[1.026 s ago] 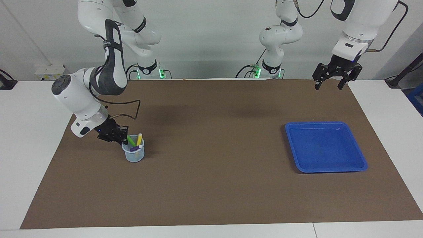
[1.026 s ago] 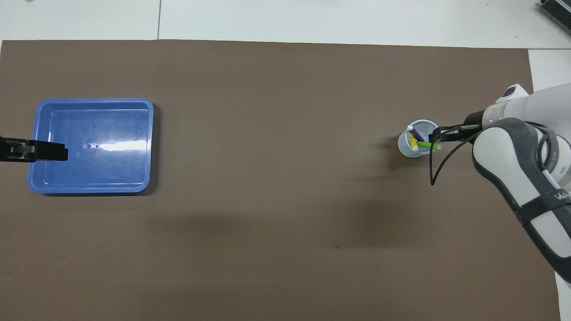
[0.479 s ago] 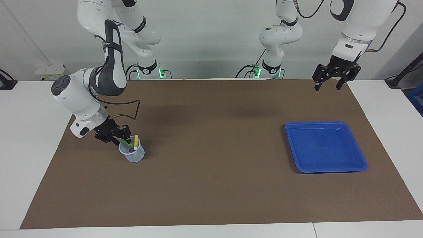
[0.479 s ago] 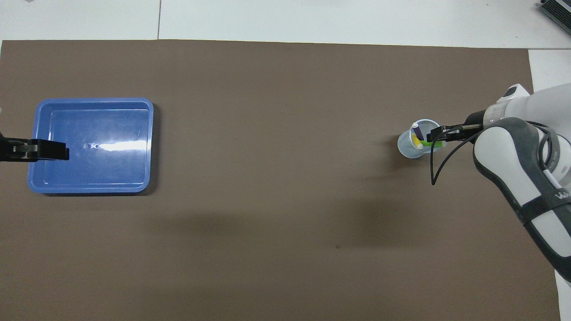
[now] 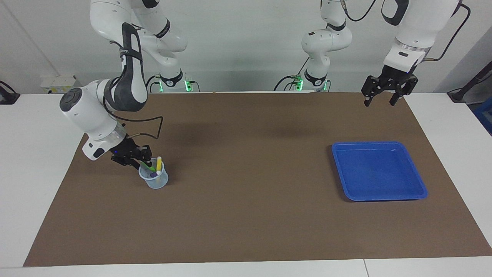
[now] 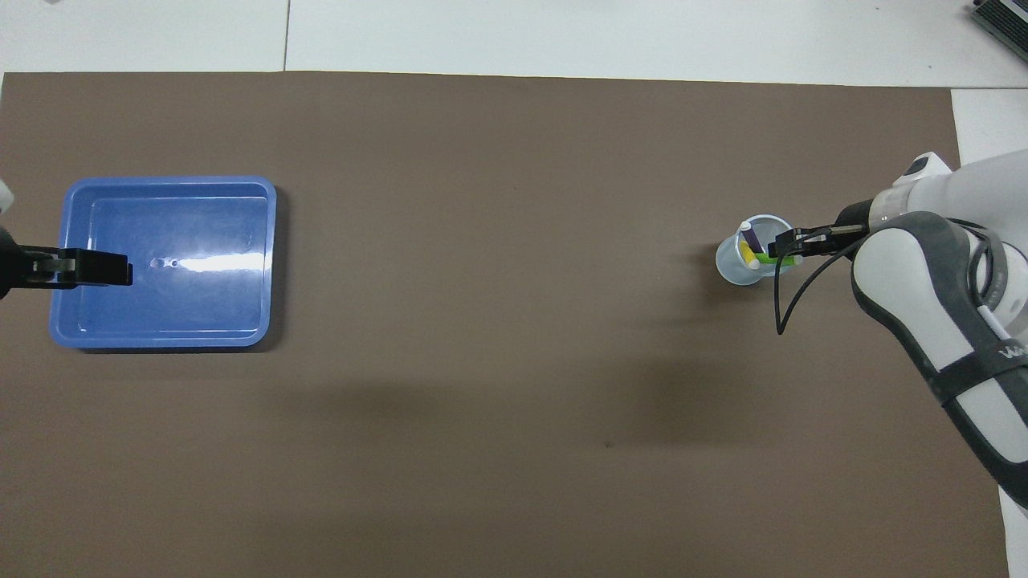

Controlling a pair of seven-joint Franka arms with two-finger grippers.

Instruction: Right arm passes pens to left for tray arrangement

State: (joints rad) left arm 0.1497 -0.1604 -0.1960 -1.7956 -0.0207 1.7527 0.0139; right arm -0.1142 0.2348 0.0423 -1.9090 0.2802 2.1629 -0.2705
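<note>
The right pincer (image 5: 144, 161) is low at the left of the facing view, at the rim of a small clear cup (image 5: 154, 180) on the brown mat (image 5: 246, 215). Its fingers are at the green pen (image 5: 146, 165), but I cannot tell whether they hold it or only stand around it. The yellow pen (image 5: 158, 164) stands nearly upright in the cup, and the purple pen (image 6: 750, 239) leans inside it — in the overhead view all three show at the right of the frame.

The blue tray (image 5: 417, 190) lies flat on the mat at the right of the facing view, well apart from the cup. The left pincer (image 5: 379, 100) hangs in the air at the upper right of that view, with its fingers spread wide and nothing between them. The mat covers the white counter (image 5: 34, 161).
</note>
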